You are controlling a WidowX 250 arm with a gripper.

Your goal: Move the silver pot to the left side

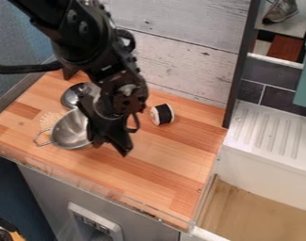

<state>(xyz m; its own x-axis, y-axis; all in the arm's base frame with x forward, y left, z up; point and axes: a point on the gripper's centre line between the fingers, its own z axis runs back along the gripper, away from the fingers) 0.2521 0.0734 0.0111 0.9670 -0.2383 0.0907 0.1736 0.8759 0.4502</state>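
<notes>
Two silver things share the wooden bench (158,176) with me: the silver pot (70,131), upright toward the left of the view, its loop handle (42,137) pointing left, and a smaller silver dish (77,95) just behind it. My claw (111,142) hangs down at the pot's right side and covers part of its rim; I cannot tell how far open it is, or whether it has hold of the metal. That doubt is my chief worry: if the grip is poor, the smooth wall could slip and the pot tip or spin. Sliding it left might rumple the pale lacy piece (49,120) by the handle, and drifting backward could knock the dish. Swinging wide to the right, I might bump the black-and-white spool (162,114) and set it rolling.
</notes>
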